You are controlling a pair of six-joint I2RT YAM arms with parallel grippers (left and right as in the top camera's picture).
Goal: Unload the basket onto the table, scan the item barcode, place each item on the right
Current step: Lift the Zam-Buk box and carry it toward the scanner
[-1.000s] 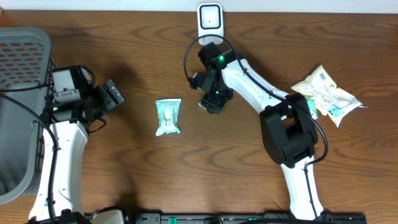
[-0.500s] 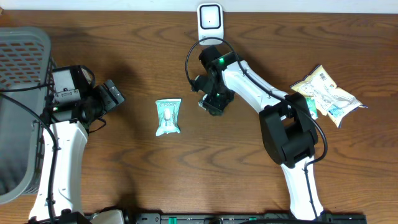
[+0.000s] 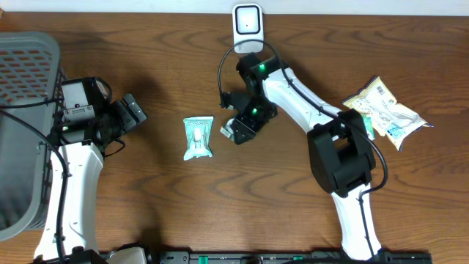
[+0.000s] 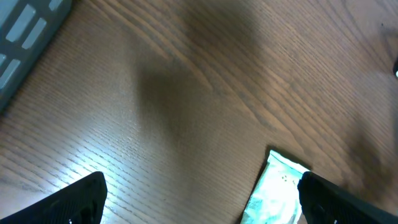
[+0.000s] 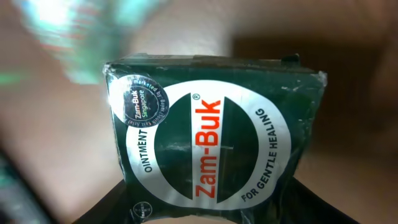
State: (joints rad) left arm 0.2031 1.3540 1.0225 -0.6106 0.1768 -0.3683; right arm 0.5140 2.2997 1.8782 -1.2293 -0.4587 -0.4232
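1. The Zam-Buk box (image 5: 211,124) is seen between the fingers (image 5: 311,202) of the right gripper (image 3: 238,130). Its printed face is turned to the wrist camera and its long side runs across the gap.
2. The box is rendered sharp against a smeared background, so it is judged to be clamped rather than merely framed.
3. No barcode is shown on the visible face, and which side carries it cannot be told.
4. The scanner (image 3: 248,22) is placed at the far edge of the table, beyond the right gripper and almost straight ahead of it. The coming move is judged to turn on this gap and on which face of the box is presented.
5. The right arm is much the nearer to the scanner. The left gripper (image 4: 200,186) is held wide apart with nothing between its fingers, well off to the side.
6. Compared with a second ago, the right gripper is found displaced away from the scanner, toward the green packet (image 3: 198,137), with its wrist turned. The packet and the left arm are unchanged.
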